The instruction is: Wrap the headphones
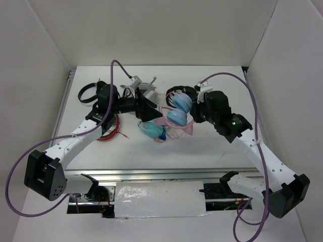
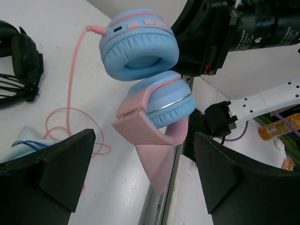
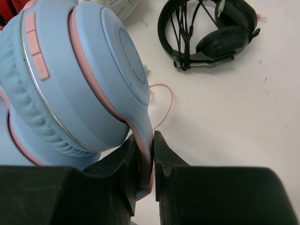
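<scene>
The headphones (image 1: 177,110) have light blue round ear cups (image 2: 139,50) and a pink headband (image 2: 151,140), folded together. My right gripper (image 3: 146,157) is shut on the pink and blue band just below one ear cup (image 3: 84,70), holding the pair at the table's middle. The thin pink cable (image 2: 70,93) trails from the upper cup down onto the table in loose loops. My left gripper (image 2: 143,157) is open wide, its fingers (image 2: 65,164) either side of the headband's lower tip without touching it. From above, the left gripper (image 1: 150,113) sits just left of the headphones and the right gripper (image 1: 195,115) just right.
A black pair of headphones (image 1: 91,93) lies at the back left, and another at the back middle shows in the right wrist view. A teal wrapped pair (image 1: 154,132) lies in front of the left gripper. Red cable (image 1: 108,132) lies by the left arm. A grey-white object (image 1: 141,83) lies at the back.
</scene>
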Action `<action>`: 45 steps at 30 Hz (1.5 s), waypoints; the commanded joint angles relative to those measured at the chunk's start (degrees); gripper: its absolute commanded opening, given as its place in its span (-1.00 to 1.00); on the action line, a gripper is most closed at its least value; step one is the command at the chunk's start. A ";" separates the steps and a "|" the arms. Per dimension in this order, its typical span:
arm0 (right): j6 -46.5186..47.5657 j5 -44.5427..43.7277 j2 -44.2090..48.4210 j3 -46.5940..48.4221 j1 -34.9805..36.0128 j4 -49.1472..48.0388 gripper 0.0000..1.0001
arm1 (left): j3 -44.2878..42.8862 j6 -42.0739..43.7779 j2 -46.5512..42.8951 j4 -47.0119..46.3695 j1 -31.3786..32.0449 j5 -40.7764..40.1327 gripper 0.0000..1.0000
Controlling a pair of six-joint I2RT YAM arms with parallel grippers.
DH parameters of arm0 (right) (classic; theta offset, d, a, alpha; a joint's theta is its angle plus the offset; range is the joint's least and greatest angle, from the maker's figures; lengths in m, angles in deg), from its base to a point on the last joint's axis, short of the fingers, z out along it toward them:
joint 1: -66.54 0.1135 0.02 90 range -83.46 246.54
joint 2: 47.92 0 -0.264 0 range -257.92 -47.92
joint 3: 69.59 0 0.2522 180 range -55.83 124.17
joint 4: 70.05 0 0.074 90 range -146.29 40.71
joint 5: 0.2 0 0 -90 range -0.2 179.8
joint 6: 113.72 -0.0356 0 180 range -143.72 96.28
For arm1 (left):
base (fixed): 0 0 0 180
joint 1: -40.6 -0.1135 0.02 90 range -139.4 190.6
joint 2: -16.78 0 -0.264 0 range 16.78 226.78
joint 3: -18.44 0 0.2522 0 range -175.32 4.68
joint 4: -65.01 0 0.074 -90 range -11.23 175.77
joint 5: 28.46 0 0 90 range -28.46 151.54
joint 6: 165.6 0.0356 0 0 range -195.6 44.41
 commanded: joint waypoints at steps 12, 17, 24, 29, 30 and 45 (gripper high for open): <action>-30.51 -19.39 -5.10 6.20 2.53 -1.62 -0.99 | 0.11 0.01 -2.47 4.55 2.64 -12.98 0.99; -41.99 -23.44 -3.70 1.30 6.92 -7.11 -1.00 | 1.78 -5.87 -1.95 -2.37 2.64 -12.04 0.99; -51.67 -30.12 -3.25 -0.21 12.37 -10.65 -1.00 | 1.69 -12.55 2.62 -9.06 2.91 -10.18 0.65; -55.88 -31.88 -4.31 -0.83 14.92 -11.63 -1.00 | 1.69 -13.09 3.24 -9.86 3.26 -11.93 0.45; -56.15 -32.23 -4.57 -0.92 15.27 -11.80 -1.00 | 1.86 -13.00 2.98 -9.68 3.35 -12.37 0.45; -64.05 -37.59 -9.50 -0.64 21.51 -14.68 -1.00 | 3.45 -14.14 2.01 -10.21 3.70 -14.75 0.00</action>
